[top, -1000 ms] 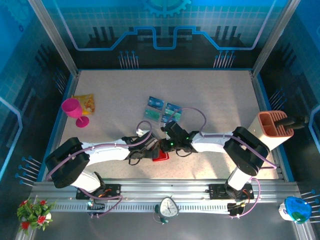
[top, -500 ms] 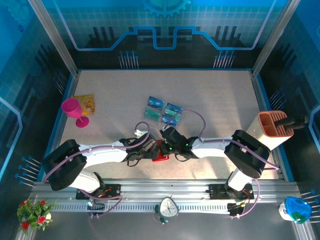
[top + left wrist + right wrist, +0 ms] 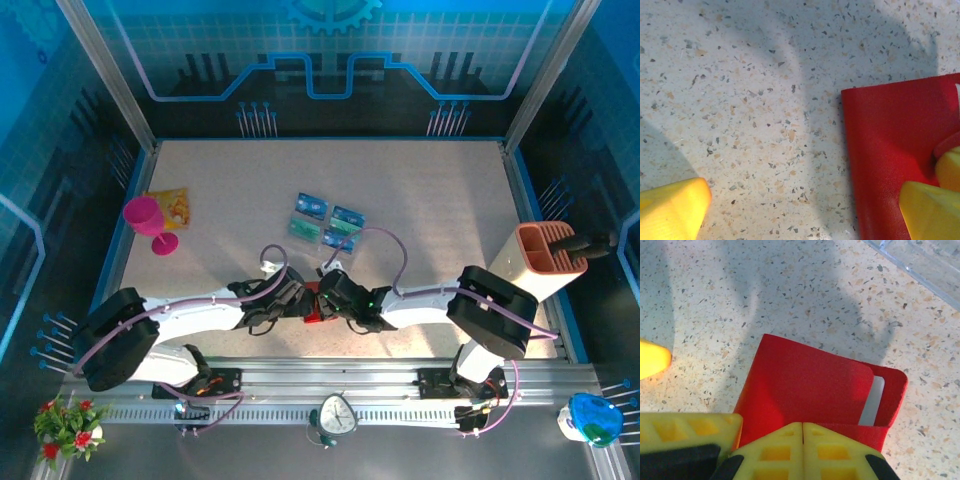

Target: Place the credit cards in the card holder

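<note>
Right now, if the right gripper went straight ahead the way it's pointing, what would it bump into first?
The red card holder. The right gripper, jaws shut, points right at its near edge with almost no gap. It may even be touching it; the depth is hard to tell from here.

I'm looking at a pale, speckled stone-look bench (image 3: 440,190). A small flat red card holder (image 3: 805,385) lies near its front edge. Thin blue and teal-green credit cards (image 3: 326,225) sit mid-bench. A pink plastic goblet (image 3: 143,213) and a yellow-orange printed packet (image 3: 172,207) are at the left, and an orange-brown slotted organizer (image 3: 548,258) at the right.
</note>
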`<state>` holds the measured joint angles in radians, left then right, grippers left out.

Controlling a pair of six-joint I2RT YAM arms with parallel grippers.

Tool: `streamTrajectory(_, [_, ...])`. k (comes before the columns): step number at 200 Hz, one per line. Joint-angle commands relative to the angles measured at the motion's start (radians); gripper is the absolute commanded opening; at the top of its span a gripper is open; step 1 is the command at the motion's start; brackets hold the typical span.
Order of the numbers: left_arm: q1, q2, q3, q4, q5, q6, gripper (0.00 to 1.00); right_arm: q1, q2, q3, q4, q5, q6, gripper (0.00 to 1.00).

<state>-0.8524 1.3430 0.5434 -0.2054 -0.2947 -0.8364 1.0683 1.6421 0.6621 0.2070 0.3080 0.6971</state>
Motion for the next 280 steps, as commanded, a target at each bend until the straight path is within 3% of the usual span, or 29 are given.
streamTrajectory(1, [0.014,-0.015,-0.038,-0.083,0.032,-0.078,0.99,0.097,0.094,-0.104,-0.223,-0.183,0.050,0.00])
streamTrajectory(45, [0.015,-0.058,-0.044,-0.114,0.021,-0.084,0.99,0.110,0.114,-0.168,-0.140,-0.185,0.119,0.00])
streamTrajectory(117, [0.014,-0.079,-0.045,-0.134,0.019,-0.079,0.99,0.113,0.134,-0.165,-0.148,-0.163,0.127,0.00])
streamTrajectory(156, [0.016,-0.058,-0.032,-0.131,0.019,-0.063,0.99,0.044,0.040,-0.041,-0.244,-0.189,0.053,0.16])
streamTrajectory(199, [0.022,-0.060,-0.016,-0.139,0.010,-0.060,0.99,-0.082,-0.103,0.131,-0.364,-0.246,-0.033,0.44])
streamTrajectory(242, [0.062,-0.095,0.017,-0.165,0.006,-0.023,0.99,-0.207,-0.280,0.169,-0.480,-0.264,-0.084,0.64])
streamTrajectory(261, [0.113,-0.126,0.054,-0.204,-0.012,0.025,0.99,-0.293,-0.382,0.154,-0.541,-0.265,-0.105,0.81])
streamTrajectory(271, [0.151,-0.149,0.078,-0.224,-0.025,0.058,0.99,-0.346,-0.436,0.142,-0.567,-0.275,-0.117,0.96])
streamTrajectory(280, [0.194,-0.169,0.103,-0.243,-0.028,0.093,0.99,-0.400,-0.482,0.137,-0.595,-0.273,-0.128,1.00])
